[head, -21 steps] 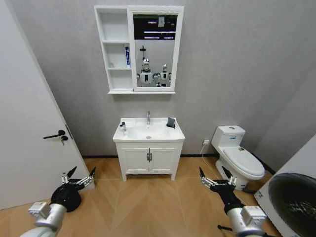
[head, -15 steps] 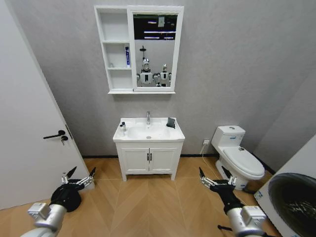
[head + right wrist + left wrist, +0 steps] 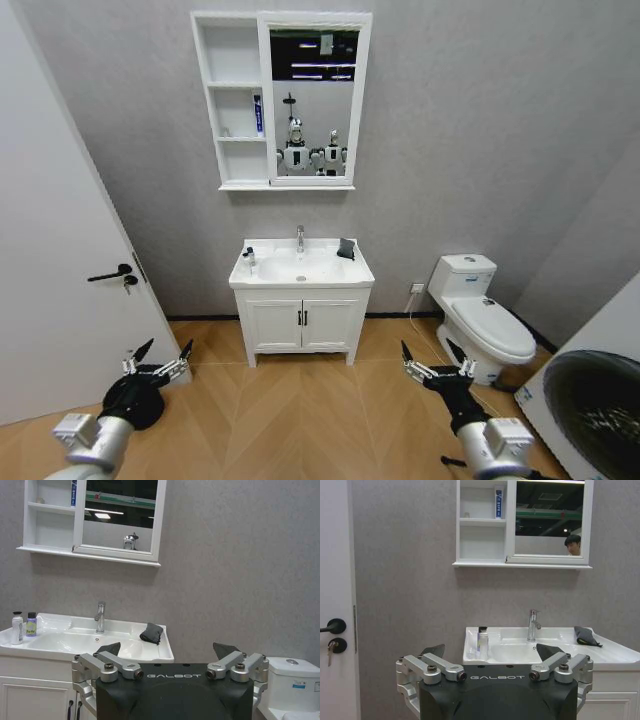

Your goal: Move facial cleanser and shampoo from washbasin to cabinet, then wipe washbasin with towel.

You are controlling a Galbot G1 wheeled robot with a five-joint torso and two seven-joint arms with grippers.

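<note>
Both claws, left (image 3: 157,362) and right (image 3: 432,360), are held open and level above basin height, well short of the washbasin (image 3: 301,268). Cleanser (image 3: 17,628) and shampoo (image 3: 31,625) stand on its left rim (touching or not, unclear); towel (image 3: 346,249) lies back right.

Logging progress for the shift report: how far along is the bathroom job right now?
Nothing looks done. The slim white facial cleanser bottle and stubby black-capped shampoo bottle stand on the white ceramic washbasin, the dark grey folded towel lies unused, and left tool and right tool are open and empty. All steps remain.
</note>
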